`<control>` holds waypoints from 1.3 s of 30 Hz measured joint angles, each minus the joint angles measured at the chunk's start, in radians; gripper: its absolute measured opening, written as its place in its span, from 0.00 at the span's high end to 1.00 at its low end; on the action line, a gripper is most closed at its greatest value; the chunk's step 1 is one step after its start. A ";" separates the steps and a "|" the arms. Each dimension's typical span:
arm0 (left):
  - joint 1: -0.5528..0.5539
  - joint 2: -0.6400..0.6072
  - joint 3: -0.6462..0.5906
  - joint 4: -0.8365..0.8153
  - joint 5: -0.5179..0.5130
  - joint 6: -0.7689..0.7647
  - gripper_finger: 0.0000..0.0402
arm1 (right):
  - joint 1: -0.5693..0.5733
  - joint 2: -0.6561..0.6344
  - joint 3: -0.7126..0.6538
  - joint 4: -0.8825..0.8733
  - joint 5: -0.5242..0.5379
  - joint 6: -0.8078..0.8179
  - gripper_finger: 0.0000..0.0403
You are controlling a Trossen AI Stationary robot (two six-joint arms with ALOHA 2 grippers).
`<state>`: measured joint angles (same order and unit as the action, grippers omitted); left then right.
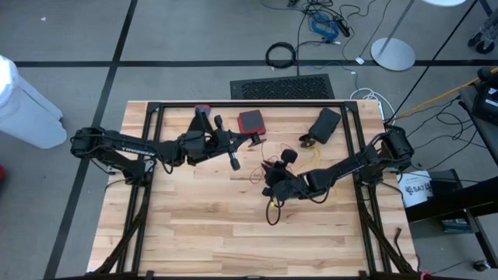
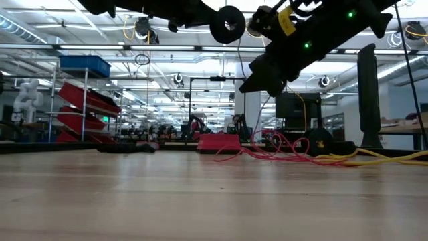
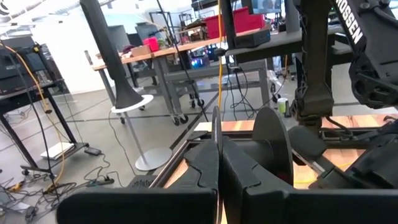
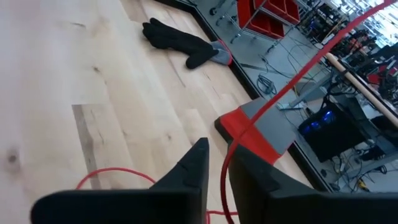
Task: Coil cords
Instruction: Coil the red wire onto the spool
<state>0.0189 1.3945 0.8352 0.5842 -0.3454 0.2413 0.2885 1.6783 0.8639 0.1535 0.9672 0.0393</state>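
The cords lie in a loose tangle near the middle of the bench (image 1: 194, 225): a thin red cord (image 4: 292, 81) and a yellow cord (image 2: 381, 158) spread on the wood, well apart from the black glove (image 4: 180, 40) at the far left. The right gripper (image 4: 216, 163) hovers over this tangle, its fingers drawn close together around the red cord, which runs up through the narrow gap between them; the grip looks nearly made, but whether the pads actually pinch the strand cannot be told. The left gripper (image 3: 219, 180) is clenched with nothing in it, raised above the middle part of the bench, pointing right toward the other arm. To do this step well, the right gripper should finish closing squarely on the red cord so it does not slip sideways, then lift gently and draw it round in even loops, keeping clear of the yellow cord so the two do not snag.
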 joint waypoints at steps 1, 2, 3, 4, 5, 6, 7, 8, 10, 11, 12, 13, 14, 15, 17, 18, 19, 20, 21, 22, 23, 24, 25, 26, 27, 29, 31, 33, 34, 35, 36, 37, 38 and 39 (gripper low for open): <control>0.000 0.000 0.000 0.000 0.000 0.000 1.00 | 0.001 0.000 0.000 0.000 -0.001 -0.001 0.87; 0.000 0.000 0.000 0.001 0.000 0.000 1.00 | 0.001 0.000 0.000 0.000 -0.001 -0.001 0.86; 0.000 0.000 0.000 0.001 0.000 0.000 1.00 | 0.001 0.000 0.000 0.000 -0.001 -0.001 0.85; 0.000 0.000 0.000 0.001 0.000 0.000 1.00 | 0.000 0.000 0.000 0.000 -0.001 0.000 0.85; 0.000 0.000 0.000 0.001 0.000 0.000 1.00 | 0.000 0.000 0.000 0.000 -0.001 -0.001 0.85; 0.000 0.000 0.000 0.002 0.000 0.000 1.00 | 0.000 0.000 0.000 0.000 -0.001 -0.001 0.85; 0.000 0.000 0.000 0.002 0.000 0.000 1.00 | 0.000 0.000 0.000 0.000 0.000 -0.001 0.85; 0.000 0.000 0.000 0.002 0.000 0.000 1.00 | 0.000 0.000 0.000 0.000 -0.001 -0.001 0.86; 0.000 0.000 0.000 0.001 0.000 0.000 1.00 | 0.001 0.000 0.000 0.000 -0.001 -0.002 0.89; 0.000 0.000 0.000 0.002 0.000 0.000 1.00 | 0.002 0.000 0.000 0.000 -0.001 -0.002 0.90; 0.000 0.000 0.000 0.001 0.000 0.000 1.00 | 0.005 0.000 0.000 0.000 0.000 -0.002 0.92; 0.000 0.000 0.000 0.001 0.000 0.000 1.00 | 0.008 0.000 0.000 0.000 0.000 -0.002 0.93; 0.000 0.000 0.000 0.001 0.000 0.000 1.00 | 0.011 0.000 0.000 0.000 0.000 -0.003 0.95; 0.000 0.000 0.000 0.001 0.000 0.000 1.00 | 0.014 0.000 0.000 0.000 0.000 -0.003 0.96; 0.000 0.000 0.000 0.001 0.000 0.001 1.00 | 0.020 0.000 0.000 0.000 0.000 -0.003 0.98; 0.000 0.000 0.000 0.001 0.000 0.001 1.00 | 0.021 0.000 0.000 0.000 0.000 -0.003 0.99; 0.000 0.000 0.000 0.001 0.000 0.001 1.00 | 0.022 0.000 0.000 0.000 -0.001 -0.003 0.99; 0.000 0.000 0.000 0.001 0.000 0.001 1.00 | 0.022 0.000 0.000 0.000 -0.004 -0.003 1.00; 0.000 0.000 0.000 0.001 0.000 0.000 1.00 | 0.022 0.000 0.000 0.001 -0.006 -0.003 1.00; 0.000 0.000 0.000 0.001 0.000 0.000 1.00 | 0.021 0.000 0.000 0.003 -0.008 -0.003 1.00; 0.000 0.000 0.000 0.001 0.000 0.000 1.00 | 0.021 0.000 0.000 0.008 -0.016 -0.003 1.00; 0.000 0.000 0.000 0.002 0.000 0.000 1.00 | 0.017 0.000 0.000 0.017 -0.026 -0.003 1.00; 0.000 0.000 0.000 0.003 0.000 0.000 1.00 | 0.014 0.000 0.000 0.030 -0.030 -0.005 1.00; 0.000 0.000 0.000 0.006 0.000 0.000 1.00 | 0.012 0.000 0.000 0.044 -0.032 -0.012 1.00; 0.000 0.000 0.000 0.010 0.000 -0.004 1.00 | 0.008 0.000 0.000 0.064 -0.032 -0.022 1.00; 0.000 0.000 0.000 0.011 0.000 -0.023 1.00 | 0.001 0.000 0.000 0.107 -0.032 -0.046 1.00; 0.000 0.000 0.000 0.011 0.000 -0.026 1.00 | -0.009 0.000 0.000 0.163 -0.041 -0.080 1.00; 0.000 0.000 0.000 0.011 0.000 -0.027 1.00 | -0.023 0.000 0.000 0.225 -0.076 -0.106 1.00; 0.000 0.000 0.000 0.012 0.000 -0.027 1.00 | -0.030 0.000 0.000 0.251 -0.095 -0.110 1.00; 0.000 0.000 0.000 0.013 0.000 -0.027 1.00 | -0.038 0.000 0.000 0.276 -0.113 -0.115 1.00; 0.000 0.000 0.000 0.015 0.000 -0.027 1.00 | -0.044 0.000 0.000 0.300 -0.131 -0.120 1.00; 0.000 0.000 0.000 0.017 0.000 -0.026 1.00 | -0.048 0.000 0.000 0.322 -0.143 -0.129 1.00; 0.000 0.000 0.000 0.019 0.000 -0.026 1.00 | -0.053 0.000 0.000 0.341 -0.155 -0.137 1.00; 0.001 0.000 0.000 0.020 -0.002 -0.026 1.00 | -0.056 0.000 0.000 0.363 -0.163 -0.145 1.00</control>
<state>0.0200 1.3941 0.8352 0.6042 -0.3470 0.2156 0.2329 1.6783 0.8639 0.5170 0.8040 -0.1059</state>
